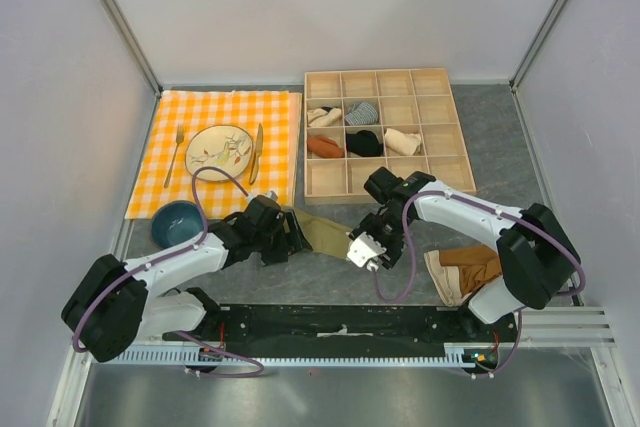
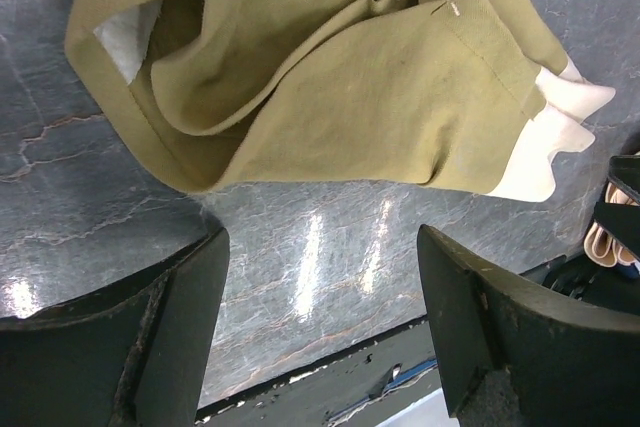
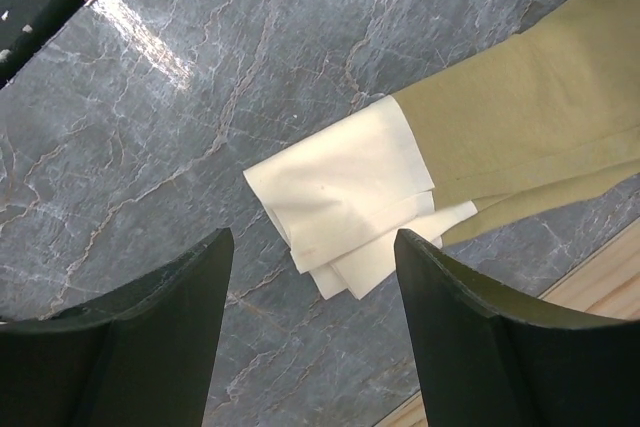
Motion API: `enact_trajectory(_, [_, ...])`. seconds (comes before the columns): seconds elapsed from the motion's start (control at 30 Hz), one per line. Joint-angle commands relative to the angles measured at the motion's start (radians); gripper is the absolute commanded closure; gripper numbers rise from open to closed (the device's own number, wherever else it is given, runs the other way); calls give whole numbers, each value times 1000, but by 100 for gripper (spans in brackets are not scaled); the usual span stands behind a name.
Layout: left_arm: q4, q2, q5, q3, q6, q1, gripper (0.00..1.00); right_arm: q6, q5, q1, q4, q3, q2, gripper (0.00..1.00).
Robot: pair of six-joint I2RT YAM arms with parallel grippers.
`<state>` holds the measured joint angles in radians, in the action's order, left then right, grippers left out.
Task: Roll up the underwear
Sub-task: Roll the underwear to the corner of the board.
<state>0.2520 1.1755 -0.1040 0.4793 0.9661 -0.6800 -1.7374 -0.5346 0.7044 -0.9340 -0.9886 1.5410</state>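
The underwear (image 1: 325, 231) lies crumpled on the grey table between my two arms, olive-khaki with a pale cream waistband. In the left wrist view the olive fabric (image 2: 330, 77) is bunched in folds just beyond my open left gripper (image 2: 320, 277), with the waistband (image 2: 545, 147) at its right end. In the right wrist view the folded waistband (image 3: 340, 192) lies just ahead of my open right gripper (image 3: 312, 257). Neither gripper has cloth between its fingers. From above, the left gripper (image 1: 290, 238) is at the cloth's left end and the right gripper (image 1: 360, 248) at its right end.
A wooden compartment box (image 1: 445, 132) with several rolled garments stands behind the right arm. On the left an orange checked cloth (image 1: 275, 107) carries a plate (image 1: 219, 151), with a blue bowl (image 1: 177, 222) near it. A rust-brown garment (image 1: 465, 269) lies at the right.
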Motion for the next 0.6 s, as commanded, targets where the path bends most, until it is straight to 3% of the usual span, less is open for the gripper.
enact_trajectory(0.0, [41,-4,1,15,-49,5,17,35,-33,-3,-16,10,-38,26])
enact_trajectory(0.57, [39,-50,-16,-10,-49,5,17,53,-53,0,-34,-53,-15,26])
